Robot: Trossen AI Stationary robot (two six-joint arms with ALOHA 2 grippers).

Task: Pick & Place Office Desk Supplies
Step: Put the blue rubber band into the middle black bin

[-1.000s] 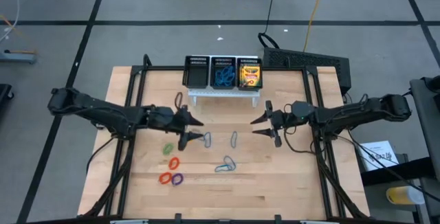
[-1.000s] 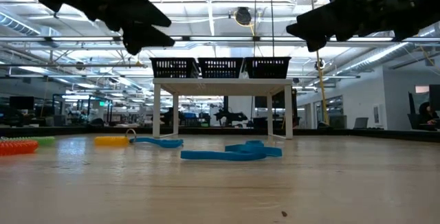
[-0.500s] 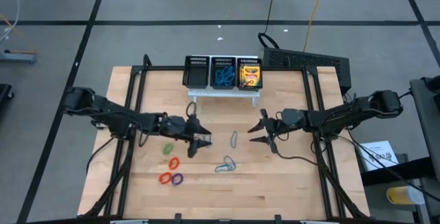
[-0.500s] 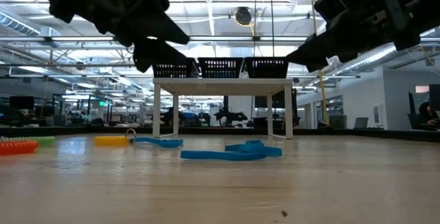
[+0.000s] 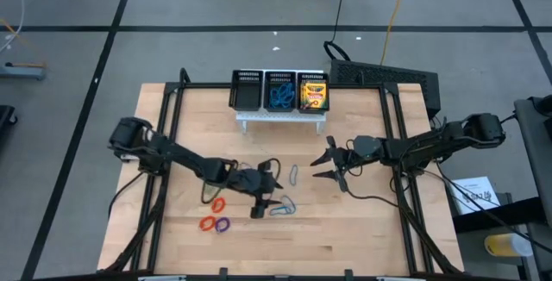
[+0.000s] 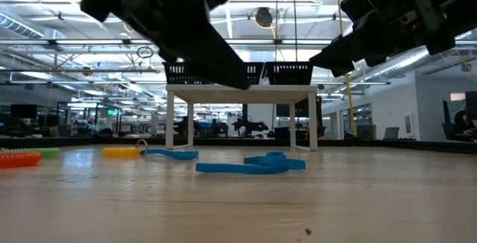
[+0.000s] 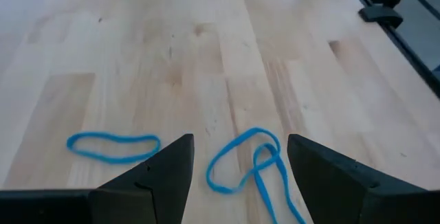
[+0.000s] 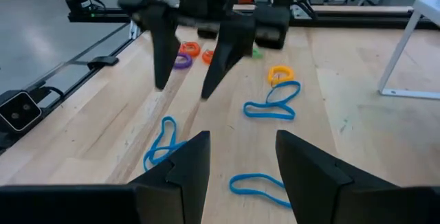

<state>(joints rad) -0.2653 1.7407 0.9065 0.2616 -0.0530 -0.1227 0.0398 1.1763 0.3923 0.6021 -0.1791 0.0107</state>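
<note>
Loops lead your scene on the left: orange, red (image 5: 207, 223) and purple (image 5: 223, 224) ones lie on the table (image 5: 362, 238). Your left gripper (image 5: 266, 196) hangs partly open and empty just above the tangled blue loops (image 5: 283, 206). Next comes a single blue loop (image 5: 293, 175). Your right gripper (image 5: 326, 164) hovers beyond it, partly open, holding nothing. Crayon boxes (image 5: 314, 94) fill the organiser's (image 5: 246, 91) right bin.

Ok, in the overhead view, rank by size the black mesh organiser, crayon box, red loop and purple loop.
1. Black three-compartment mesh organiser
2. Yellow-and-green crayon box
3. Small red loop and small purple loop: alike, unranked
</note>
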